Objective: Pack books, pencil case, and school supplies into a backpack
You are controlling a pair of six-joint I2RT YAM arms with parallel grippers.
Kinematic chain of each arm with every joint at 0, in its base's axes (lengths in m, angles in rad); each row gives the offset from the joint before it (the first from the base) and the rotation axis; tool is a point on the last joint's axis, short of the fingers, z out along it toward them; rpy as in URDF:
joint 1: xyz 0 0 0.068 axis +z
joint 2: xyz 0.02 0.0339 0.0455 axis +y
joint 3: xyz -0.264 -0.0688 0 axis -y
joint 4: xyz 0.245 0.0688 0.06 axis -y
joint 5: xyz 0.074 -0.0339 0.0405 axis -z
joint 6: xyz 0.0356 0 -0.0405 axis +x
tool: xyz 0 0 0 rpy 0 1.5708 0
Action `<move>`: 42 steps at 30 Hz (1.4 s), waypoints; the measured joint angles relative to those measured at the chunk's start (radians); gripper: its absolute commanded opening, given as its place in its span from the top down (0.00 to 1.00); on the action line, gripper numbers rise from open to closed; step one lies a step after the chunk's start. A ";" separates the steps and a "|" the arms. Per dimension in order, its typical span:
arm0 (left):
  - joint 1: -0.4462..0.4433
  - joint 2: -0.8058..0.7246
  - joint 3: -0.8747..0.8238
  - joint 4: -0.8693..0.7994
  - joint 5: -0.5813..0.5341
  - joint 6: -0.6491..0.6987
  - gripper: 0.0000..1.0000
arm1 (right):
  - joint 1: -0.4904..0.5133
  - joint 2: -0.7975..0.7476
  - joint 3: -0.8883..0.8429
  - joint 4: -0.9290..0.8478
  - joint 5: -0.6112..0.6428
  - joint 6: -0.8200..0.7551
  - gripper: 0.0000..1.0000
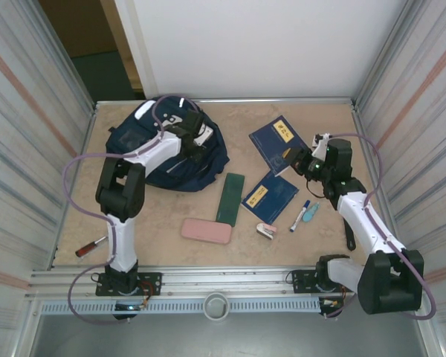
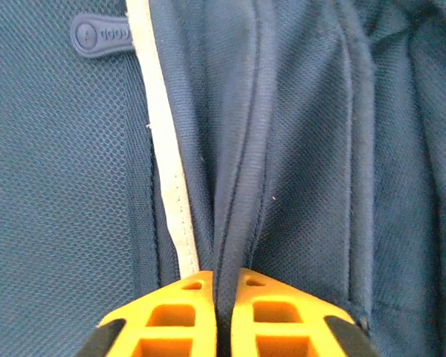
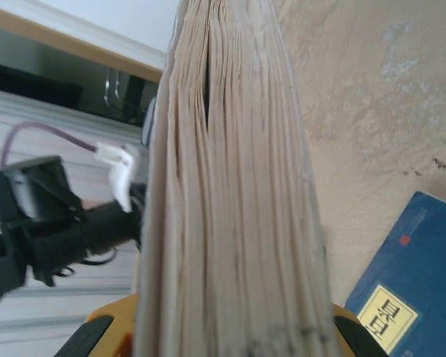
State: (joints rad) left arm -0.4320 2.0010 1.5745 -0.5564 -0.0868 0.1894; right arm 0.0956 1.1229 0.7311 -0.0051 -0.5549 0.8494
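Right wrist: navy book (image 3: pixel 424 253), yellow label (image 3: pixel 386 318), dark characters.

From the right wrist, the held book (image 3: pixel 230 193) sits so close that its pages blur and it covers most of the orange fingers (image 3: pixel 123 316); the frame's corner cuts off the other book (image 3: pixel 416 275). From above, the teal item (image 1: pixel 311 212) and pink-and-white item (image 1: pixel 267 231) are too small to identify.

Beige marbled tabletop (image 1: pixel 163 212), ribbed metal side walls (image 1: pixel 30 111), white back panel (image 1: pixel 267 44) (dark doorway (image 1: pixel 82 37) beside it)
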 measured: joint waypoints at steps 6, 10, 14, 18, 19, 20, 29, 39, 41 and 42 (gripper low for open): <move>0.131 -0.241 -0.092 0.068 0.266 -0.082 1.00 | 0.160 0.067 0.079 -0.082 0.008 -0.036 1.00; 0.241 -0.339 -0.096 0.117 0.459 -0.144 1.00 | 0.296 0.170 0.154 -0.077 0.014 -0.040 1.00; 0.298 -0.339 -0.096 0.137 0.620 -0.192 1.00 | 0.377 0.328 0.256 -0.052 0.035 -0.039 1.00; 0.326 -0.323 -0.090 0.135 0.723 -0.223 1.00 | 0.423 0.533 0.405 -0.012 0.042 -0.023 1.00; 0.328 -0.322 -0.088 0.135 0.739 -0.227 1.00 | 0.435 0.594 0.458 0.000 0.045 -0.019 1.00; 0.328 -0.321 -0.087 0.134 0.754 -0.232 1.00 | 0.446 0.659 0.518 0.012 0.048 -0.015 1.00; 0.328 -0.306 -0.065 0.134 0.832 -0.264 1.00 | 0.507 1.237 1.087 0.177 0.045 0.123 0.66; 0.335 -0.293 -0.054 0.144 0.835 -0.300 0.98 | 0.462 1.056 0.795 0.211 0.023 0.106 0.41; 0.335 -0.293 -0.060 0.159 0.825 -0.308 0.95 | 0.434 0.919 0.662 0.211 0.013 0.081 0.40; 0.335 -0.293 -0.068 0.174 0.822 -0.314 0.95 | 0.418 0.840 0.592 0.214 0.010 0.061 0.39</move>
State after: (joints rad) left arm -0.0975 1.7077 1.5066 -0.3824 0.7357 -0.1242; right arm 0.5133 1.9629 1.3231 0.2089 -0.5449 0.9108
